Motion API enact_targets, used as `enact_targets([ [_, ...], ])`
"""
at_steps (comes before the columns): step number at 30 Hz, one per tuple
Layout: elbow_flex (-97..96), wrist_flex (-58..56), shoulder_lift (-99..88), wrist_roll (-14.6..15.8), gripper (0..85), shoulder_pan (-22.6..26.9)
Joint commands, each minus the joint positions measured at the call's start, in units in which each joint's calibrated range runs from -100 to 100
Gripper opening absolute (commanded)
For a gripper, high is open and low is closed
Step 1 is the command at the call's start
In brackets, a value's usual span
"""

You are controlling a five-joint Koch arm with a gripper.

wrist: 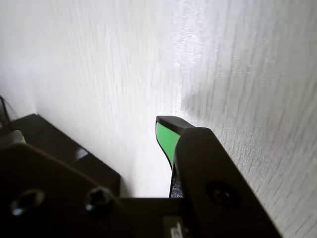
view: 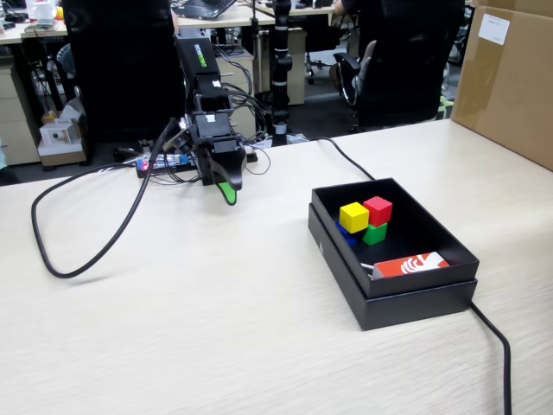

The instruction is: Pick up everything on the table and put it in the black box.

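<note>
Currently all four cubes sit inside the black box (view: 406,290), which rests on the right half of the tabletop (view: 216,328) in the fixed view. The yellow cube (view: 353,217) and red cube (view: 378,210) sit on top, side by side and touching; the green cube (view: 375,233) lies under the red one, and the blue cube (view: 346,233) shows only as a sliver under the yellow one. A red-and-white card (view: 413,264) lies in the near corner of the box, apart from the cubes.

The arm (view: 203,95) stands at the far edge of the tabletop, left of the box and well apart from it. The hand (view: 227,192) points down, its green-lined tip just above the surface; it holds nothing. Only one finger (wrist: 168,136) shows clearly in the wrist view, so I cannot tell how far the hand is open.

Surface: light beige wood grain, matte, with a bright glare patch in the wrist view. A black cable (view: 95,233) loops across the left side from the arm's base; a second cable (view: 492,337) runs behind and past the box toward the near right edge.

Room: office setting. A brown carton (view: 510,78) stands at the right edge. Behind the tabletop are dark office chairs (view: 406,60), further desks (view: 26,86) and a dark floor.
</note>
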Motion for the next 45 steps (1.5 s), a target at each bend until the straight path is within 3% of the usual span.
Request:
enact_targets([
  [1,-12.1,21.1,-1.3,-1.4,51.7,0.0],
  [7,-19.7,25.9,-1.3,-1.9,51.6,0.3],
  [16,-20.4,18.5,-1.3,-1.9,50.4,0.5],
  [45,-20.2,18.6,-1.3,-1.9,50.4,0.4],
])
